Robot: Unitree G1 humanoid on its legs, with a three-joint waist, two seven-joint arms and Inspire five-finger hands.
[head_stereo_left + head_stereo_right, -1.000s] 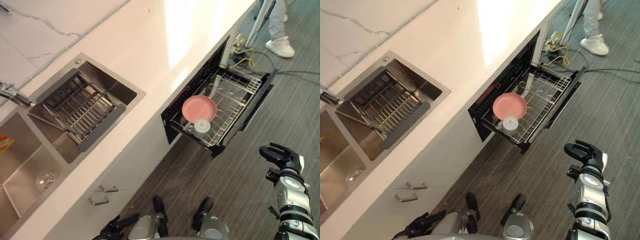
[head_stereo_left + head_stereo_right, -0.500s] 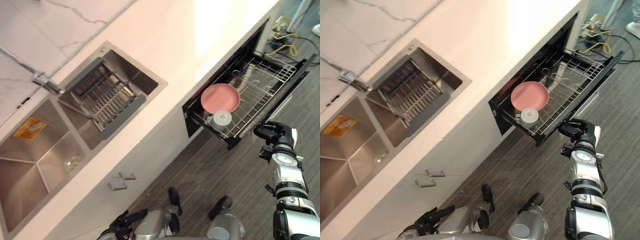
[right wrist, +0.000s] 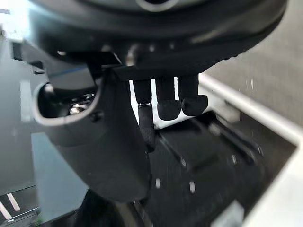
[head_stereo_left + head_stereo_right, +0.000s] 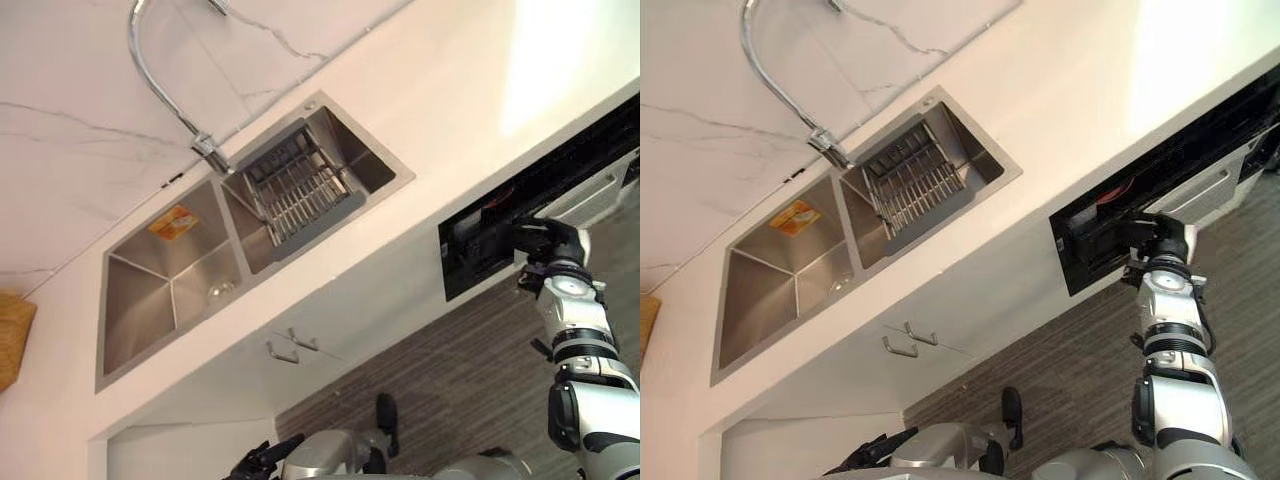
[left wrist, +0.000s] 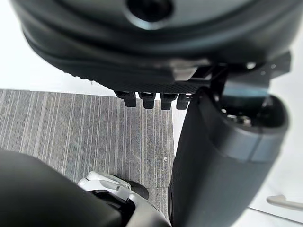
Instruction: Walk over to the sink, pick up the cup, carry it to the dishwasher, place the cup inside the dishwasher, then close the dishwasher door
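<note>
Stainless steel forms the double sink (image 4: 170, 300), set in the white desk (image 4: 480, 90) well to the left of the right hand (image 4: 548, 242). A slotted metal rack (image 4: 300, 195) sits in the basin nearer that hand. An orange-yellow item (image 4: 172, 222) lies in the farther basin, and a curved tap (image 4: 150, 70) rises behind the divide.

We find the right hand raised at the dishwasher (image 4: 480, 250), directly against the near end of its dark opening under the desk edge. Its fingers (image 3: 168, 101) hang side by side, loosely extended, with the thumb set apart. They enclose nothing. We cannot tell whether they touch the dark surface beyond them.

The door (image 4: 590, 195), grey on its outer face, stands ajar just to the right of this hand, with a dark gap above it.

The left hand (image 5: 156, 56) hangs low above the striped floor (image 4: 450, 380), fingers relaxed and empty.

Neither hand carries the cup. The dishwasher interior is hidden, so we cannot tell where the cup lies.
</note>
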